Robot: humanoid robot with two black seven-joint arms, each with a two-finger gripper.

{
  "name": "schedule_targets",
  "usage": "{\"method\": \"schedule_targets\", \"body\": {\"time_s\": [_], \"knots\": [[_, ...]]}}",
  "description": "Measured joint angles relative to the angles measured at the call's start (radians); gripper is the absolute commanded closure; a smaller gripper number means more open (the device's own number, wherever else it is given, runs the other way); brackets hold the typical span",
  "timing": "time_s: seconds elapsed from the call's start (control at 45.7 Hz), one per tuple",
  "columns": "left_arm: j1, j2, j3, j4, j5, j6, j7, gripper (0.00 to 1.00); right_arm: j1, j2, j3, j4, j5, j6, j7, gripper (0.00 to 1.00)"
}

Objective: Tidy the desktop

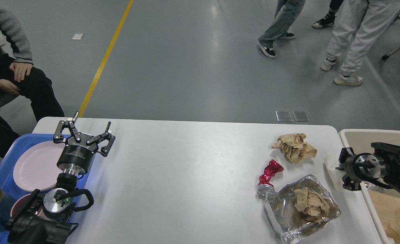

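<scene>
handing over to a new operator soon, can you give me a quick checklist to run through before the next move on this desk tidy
1. Right gripper has the white cup: cannot tell, seen end-on.
2. Beige bin within reach: ok, directly beside that gripper.
3. Left gripper free: ok, open and empty.
4. Desktop tidied: not ok; crumpled brown paper, red wrapper and foil tray remain.
5. Blue tray has room: cannot tell; pink plate, cup and bowl take up much of the visible part.
</scene>
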Motion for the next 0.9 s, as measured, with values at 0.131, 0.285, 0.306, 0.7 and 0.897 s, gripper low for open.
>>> {"method": "schedule_targets", "body": {"time_s": [0.131,0.285,0.306,0.7,0.897], "knots": [[0.000,0.000,0.000,0.000,0.000,0.000,0.000,0.03,0.037,-0.022,-0.003,0.001,-0.001,0.000,-0.007,1.00],[0.000,0.000,0.000,0.000,0.000,0.000,0.000,0.03,0.090,-0.033,-0.013,0.007,-0.030,0.003,-0.031,1.00],[0.000,0.000,0.000,0.000,0.000,0.000,0.000,0.03,0.097,-0.037,-0.016,0.010,-0.036,0.004,-0.037,1.00],[0.000,0.000,0.000,0.000,0.000,0.000,0.002,0.03,0.391,-0.087,-0.335,0.213,-0.065,0.009,-0.090,1.00],[0.000,0.000,0.000,0.000,0.000,0.000,0.002,0.03,0.670,-0.081,-0.609,0.437,-0.066,0.013,-0.122,1.00]]}}
